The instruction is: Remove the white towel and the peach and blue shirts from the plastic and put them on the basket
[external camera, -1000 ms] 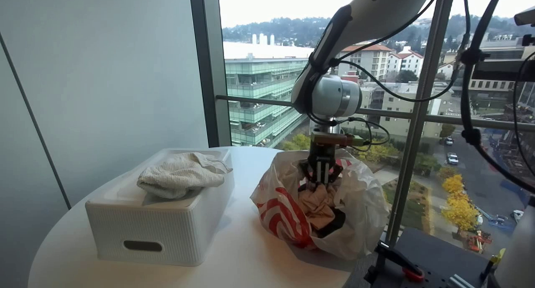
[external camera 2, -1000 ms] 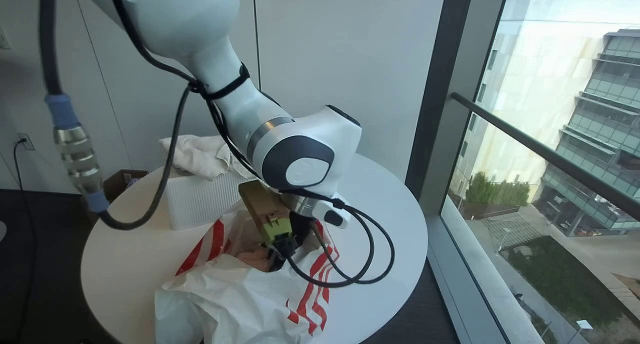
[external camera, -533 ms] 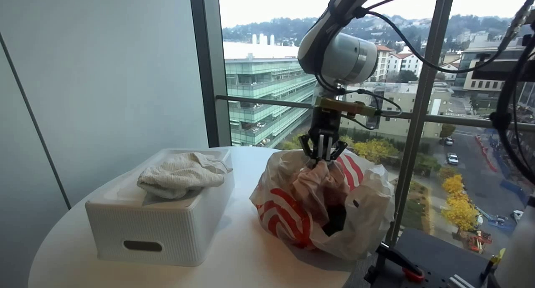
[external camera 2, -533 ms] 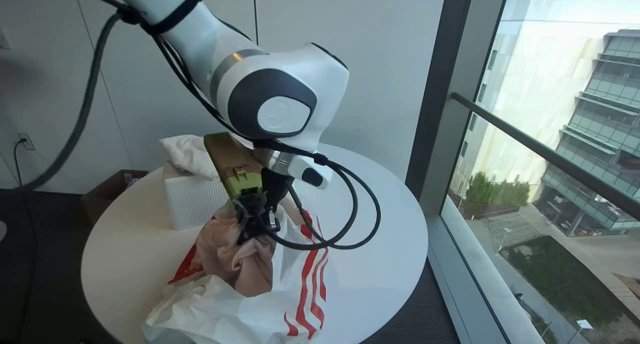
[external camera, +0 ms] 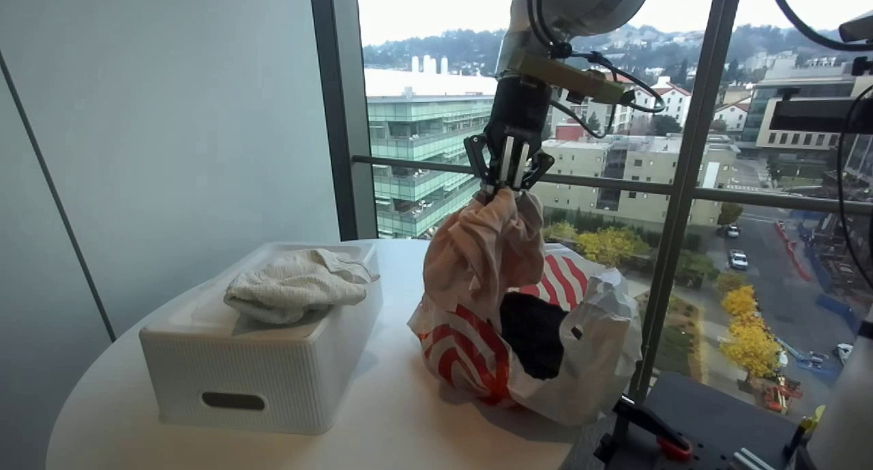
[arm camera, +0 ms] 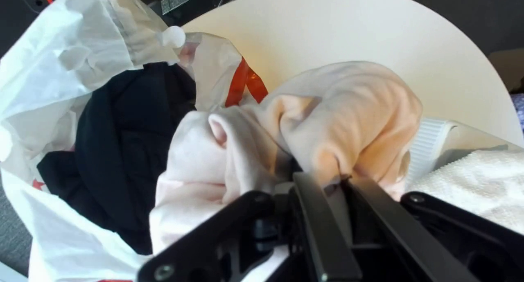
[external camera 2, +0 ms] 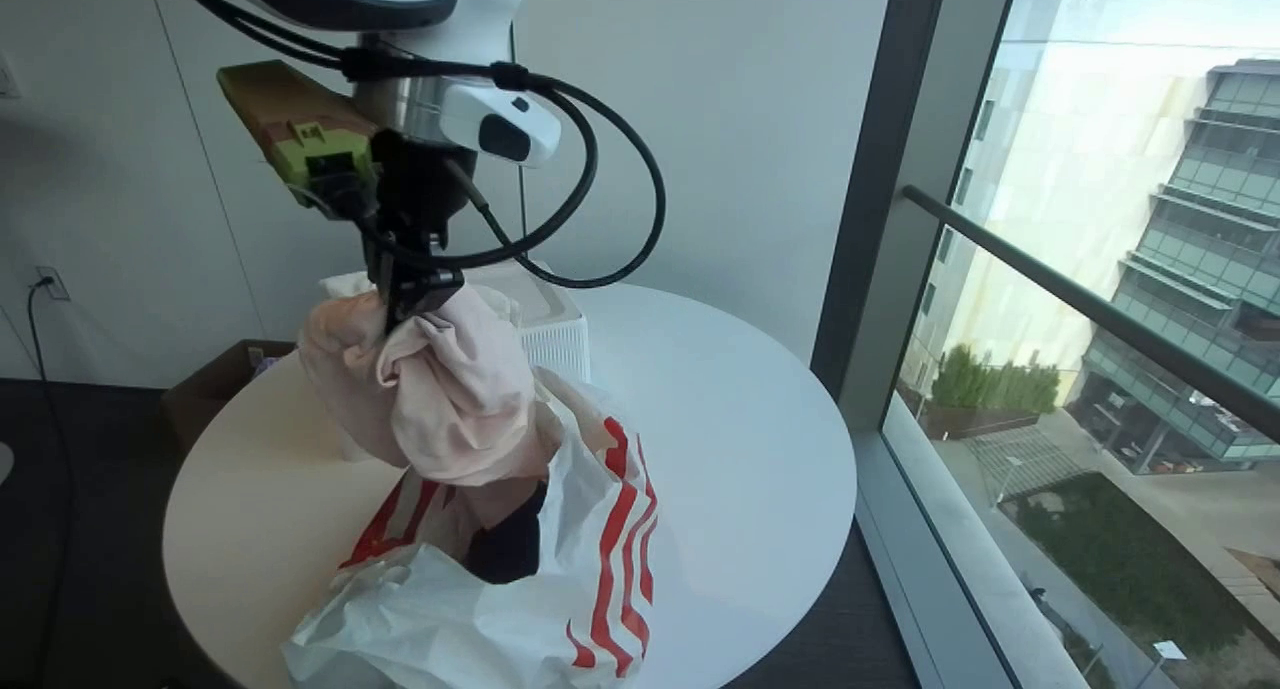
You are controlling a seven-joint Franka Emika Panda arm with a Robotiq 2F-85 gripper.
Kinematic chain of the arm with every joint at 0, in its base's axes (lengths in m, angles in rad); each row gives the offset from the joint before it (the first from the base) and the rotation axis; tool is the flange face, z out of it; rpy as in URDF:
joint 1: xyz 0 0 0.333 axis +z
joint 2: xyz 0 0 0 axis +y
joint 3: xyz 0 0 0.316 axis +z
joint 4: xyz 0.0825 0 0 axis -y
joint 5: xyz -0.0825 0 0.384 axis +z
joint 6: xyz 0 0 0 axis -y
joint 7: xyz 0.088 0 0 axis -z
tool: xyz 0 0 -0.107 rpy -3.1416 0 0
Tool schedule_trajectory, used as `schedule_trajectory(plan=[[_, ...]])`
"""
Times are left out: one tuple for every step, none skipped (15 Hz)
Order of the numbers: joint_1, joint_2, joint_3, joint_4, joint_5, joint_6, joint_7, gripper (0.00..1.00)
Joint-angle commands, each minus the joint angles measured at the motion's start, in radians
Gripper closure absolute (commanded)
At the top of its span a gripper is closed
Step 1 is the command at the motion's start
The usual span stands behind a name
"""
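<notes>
Table (external camera: 392, 396), white and round, has the bin (external camera: 235, 364) near one edge and the bag (external camera: 593, 381) slumped at the edge across from it, mouth gaping, red rings on its flank. The peach shirt (external camera: 470, 252) hangs bunched above the bag, its lower folds at the mouth. Down inside I can see part of the blue shirt (external camera: 532, 333). The towel (external camera: 297, 286) lies crumpled on top of the bin, a corner poking past its long rim. The gripper (external camera: 505, 189), jaws narrow, pinches the peach shirt's upper end.
</notes>
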Motion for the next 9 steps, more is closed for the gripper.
schedule_trajectory(plan=[[0.042,-0.126,0.081,-0.007,-0.044,0.069,0.054,0.87],[0.056,-0.133,0.11,0.005,-0.054,0.094,0.065,0.87],[0.068,-0.138,0.137,0.013,-0.067,0.127,0.075,0.87],[0.082,-0.129,0.169,0.026,-0.084,0.166,0.087,0.87],[0.092,-0.121,0.198,0.037,-0.106,0.208,0.101,0.87],[0.103,-0.099,0.23,0.053,-0.131,0.255,0.115,0.87],[0.109,-0.078,0.258,0.065,-0.161,0.306,0.13,0.87],[0.112,-0.06,0.287,0.077,-0.196,0.356,0.147,0.87],[0.111,-0.032,0.32,0.096,-0.239,0.407,0.168,0.87]])
